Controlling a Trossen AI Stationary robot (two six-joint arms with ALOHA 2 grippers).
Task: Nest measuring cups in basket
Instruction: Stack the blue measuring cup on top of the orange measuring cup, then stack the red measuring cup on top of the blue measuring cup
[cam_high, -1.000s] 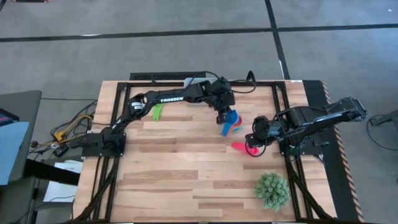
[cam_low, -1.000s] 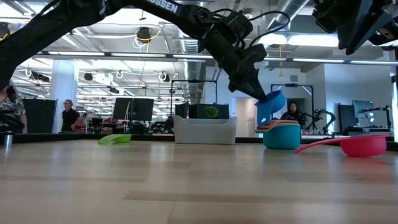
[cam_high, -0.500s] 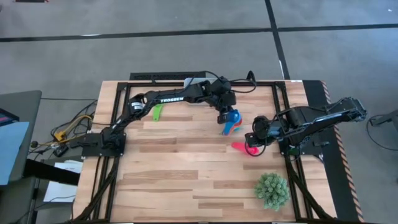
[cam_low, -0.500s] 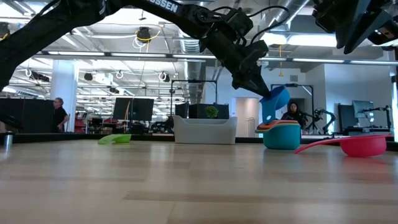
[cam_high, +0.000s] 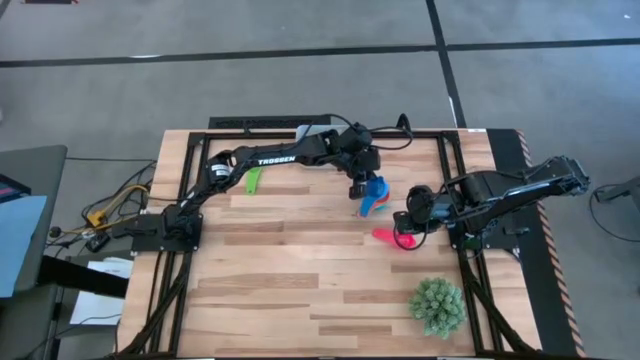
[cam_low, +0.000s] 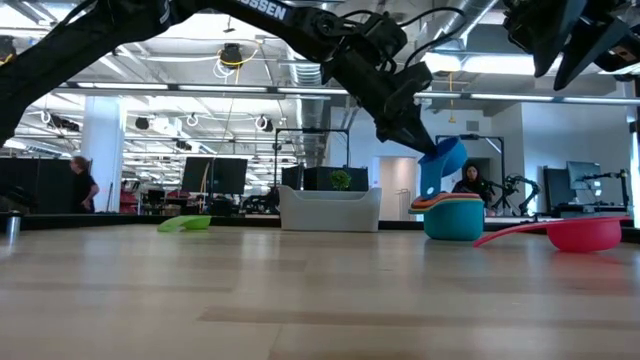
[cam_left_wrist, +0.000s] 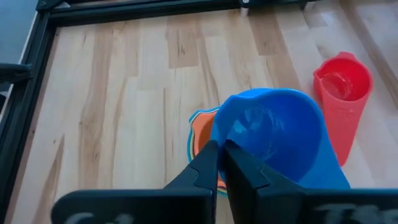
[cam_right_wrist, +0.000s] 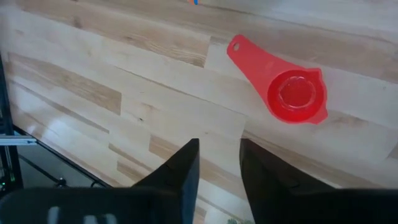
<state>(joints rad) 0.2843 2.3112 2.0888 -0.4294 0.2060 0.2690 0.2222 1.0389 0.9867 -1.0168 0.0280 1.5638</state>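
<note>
Item one — left claw (cam_left_wrist: 221, 165): I read it pinched tight on the rim of the blue cup (cam_left_wrist: 273, 140), which it carries tilted in the air just above a stack of cups (cam_low: 452, 216). From the low view that stack sits on the bench (cam_high: 300, 270) with a teal cup at the bottom and orange rims layered over it; the blue cup's lower edge is close over the top rim, though I cannot tell whether it touches.

Item two — right claw (cam_right_wrist: 217, 165): fingers parted with nothing between them, raised above the bench near the pink-red cup (cam_right_wrist: 292, 93). That cup lies flat on the wood, mouth up, handle stretched out toward the stack (in the high view it sits between the stack and the right arm's base).

Item three: green cup (cam_high: 253, 179), lying alone on the bench beside the left arm's forearm, well apart from the stack.

Item four: basket (cam_low: 329, 208), pale, standing at the far edge of the bench behind the left arm; I see no cup inside it from the low view.

Item five: spiky green plant (cam_high: 437, 306), near the front right corner of the bench, well apart from the cups.

Beyond the bench, a person (cam_low: 80, 183) stands in the room.
</note>
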